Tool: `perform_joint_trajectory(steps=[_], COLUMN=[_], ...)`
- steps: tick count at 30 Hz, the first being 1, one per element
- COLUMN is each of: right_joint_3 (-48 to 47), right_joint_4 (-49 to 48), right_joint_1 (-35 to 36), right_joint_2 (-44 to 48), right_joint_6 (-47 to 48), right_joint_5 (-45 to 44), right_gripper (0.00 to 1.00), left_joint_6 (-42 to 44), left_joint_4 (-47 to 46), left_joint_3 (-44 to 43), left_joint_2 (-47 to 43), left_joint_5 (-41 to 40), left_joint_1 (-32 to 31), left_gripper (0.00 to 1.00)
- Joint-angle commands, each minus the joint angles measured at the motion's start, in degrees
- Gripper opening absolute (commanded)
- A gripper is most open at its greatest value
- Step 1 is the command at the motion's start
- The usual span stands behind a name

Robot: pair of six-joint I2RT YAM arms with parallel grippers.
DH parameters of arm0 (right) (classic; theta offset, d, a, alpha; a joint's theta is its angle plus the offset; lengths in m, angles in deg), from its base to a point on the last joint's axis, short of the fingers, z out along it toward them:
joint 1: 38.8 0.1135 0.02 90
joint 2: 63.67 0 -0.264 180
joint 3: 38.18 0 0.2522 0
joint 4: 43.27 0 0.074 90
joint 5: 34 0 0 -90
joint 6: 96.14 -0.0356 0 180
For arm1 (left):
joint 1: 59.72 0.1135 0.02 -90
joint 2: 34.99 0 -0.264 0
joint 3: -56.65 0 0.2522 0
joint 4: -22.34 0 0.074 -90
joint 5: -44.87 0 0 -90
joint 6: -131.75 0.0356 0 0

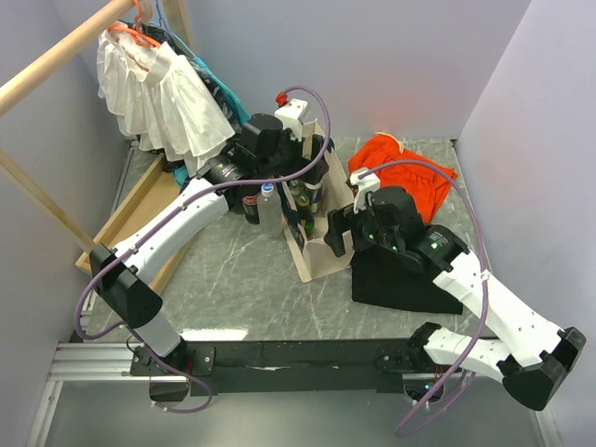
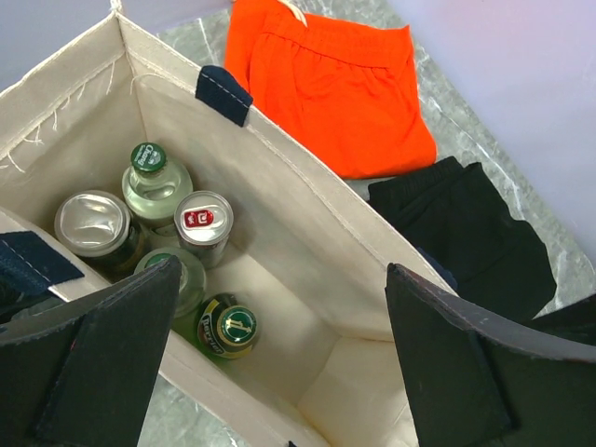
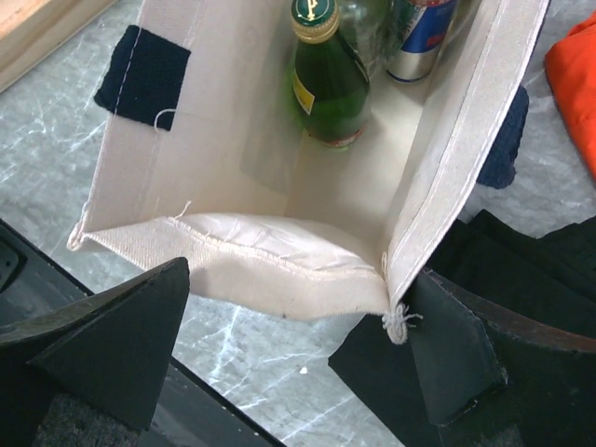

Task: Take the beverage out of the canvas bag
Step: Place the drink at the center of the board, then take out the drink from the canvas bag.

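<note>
The canvas bag [image 1: 317, 256] stands open in the middle of the table, beige with dark strap patches [image 2: 223, 93]. Inside it stand a green bottle with a gold and green cap [image 2: 228, 326], a can with a red tab [image 2: 203, 223], a silver-topped can [image 2: 93, 223] and a clear bottle with a green cap [image 2: 149, 177]. My left gripper [image 2: 284, 363] hovers open over the bag's mouth, holding nothing. My right gripper [image 3: 289, 354] is open at the bag's near end, its right finger [image 3: 461, 358] touching the frayed corner [image 3: 399, 317]. The green bottle [image 3: 326, 79] also shows in the right wrist view.
An orange cloth [image 1: 400, 172] lies behind the bag on the right and a black cloth [image 1: 400, 275] under my right arm. A clear bottle [image 1: 268, 209] and a dark can [image 1: 250, 205] stand left of the bag. A wooden tray [image 1: 140, 209] and hanging white garment [image 1: 158, 93] are far left.
</note>
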Motion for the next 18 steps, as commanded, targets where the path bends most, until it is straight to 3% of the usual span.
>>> perform_joint_trajectory(steps=[1,18], right_joint_3=[1.1,3.3], right_joint_4=[1.9,1.8], right_joint_1=[1.6,4.2], right_joint_2=[2.6,2.0], right_joint_6=[-1.7,-5.1], right_joint_5=[-0.3,-2.4], right_gripper=[1.0,1.0], left_joint_6=[0.1,1.1], left_joint_4=[-0.7,3.6], left_joint_3=[1.1,-0.2], left_joint_2=[-0.9,3.0], left_joint_5=[0.4,-1.7], left_joint_1=[-0.3,-1.5], left_gripper=[0.96,0.96])
